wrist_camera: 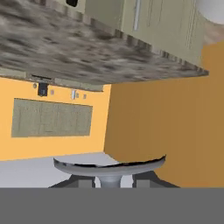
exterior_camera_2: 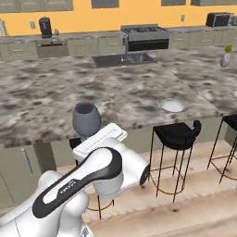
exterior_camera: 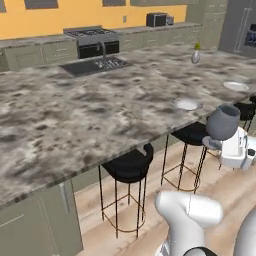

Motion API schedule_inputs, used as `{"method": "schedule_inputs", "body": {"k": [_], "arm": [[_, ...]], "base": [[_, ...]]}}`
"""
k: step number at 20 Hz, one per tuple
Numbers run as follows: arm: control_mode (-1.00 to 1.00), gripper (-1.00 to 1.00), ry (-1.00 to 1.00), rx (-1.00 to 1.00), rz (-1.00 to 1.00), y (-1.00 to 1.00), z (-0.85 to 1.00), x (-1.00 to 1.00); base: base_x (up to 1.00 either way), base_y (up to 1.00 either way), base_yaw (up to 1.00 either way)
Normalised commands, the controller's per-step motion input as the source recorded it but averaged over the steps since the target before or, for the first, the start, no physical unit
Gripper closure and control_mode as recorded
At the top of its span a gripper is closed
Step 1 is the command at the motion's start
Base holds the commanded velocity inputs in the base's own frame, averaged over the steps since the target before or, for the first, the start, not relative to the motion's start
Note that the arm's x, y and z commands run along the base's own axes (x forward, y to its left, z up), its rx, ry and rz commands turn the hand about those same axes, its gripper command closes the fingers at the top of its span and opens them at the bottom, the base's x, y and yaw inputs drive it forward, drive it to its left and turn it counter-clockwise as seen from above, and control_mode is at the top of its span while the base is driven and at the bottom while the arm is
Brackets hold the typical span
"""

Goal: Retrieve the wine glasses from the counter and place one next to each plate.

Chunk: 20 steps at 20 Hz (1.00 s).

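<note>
A grey-blue wine glass (exterior_camera: 223, 121) hangs upright in the air in front of the island's edge, with my gripper (exterior_camera: 216, 143) shut on its stem. From the right base view the same wine glass (exterior_camera_2: 86, 119) stands just above the gripper (exterior_camera_2: 88, 138). The hand view shows the glass's round base (wrist_camera: 109, 167) between my fingertips (wrist_camera: 86, 183). Two white plates lie near the island's front edge, the closer plate (exterior_camera: 186, 104) (exterior_camera_2: 172, 105) up and to the left of the glass and a second plate (exterior_camera: 235, 86) farther along. The counter (exterior_camera: 40, 42) (exterior_camera_2: 83, 36) runs along the orange wall at the back.
The broad stone island (exterior_camera: 75, 115) spans the middle, with a sink (exterior_camera: 95, 65) and a grey vase (exterior_camera: 195, 56) on it. Black stools (exterior_camera: 129, 165) (exterior_camera: 192, 134) stand under its front edge, over a wooden floor. A stove (exterior_camera_2: 144, 38) sits in the back counter.
</note>
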Motion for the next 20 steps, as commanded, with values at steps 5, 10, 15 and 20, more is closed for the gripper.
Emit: {"method": "schedule_inputs", "body": {"k": [5, 10, 15, 20], "arm": [[1.0, 1.0, 0.0, 0.0, 0.0, 0.0, 0.0, 0.0], [1.0, 1.0, 0.0, 0.0, 0.0, 0.0, 0.0, 0.0], [1.0, 1.0, 0.0, 0.0, 0.0, 0.0, 0.0, 0.0], [1.0, 1.0, 0.0, 0.0, 0.0, 0.0, 0.0, 0.0]], "base": [[0.35, -0.65, 0.69], [-0.2, -0.99, 0.5], [-0.15, -1.0, 0.22], [0.04, -1.0, 0.16]]}}
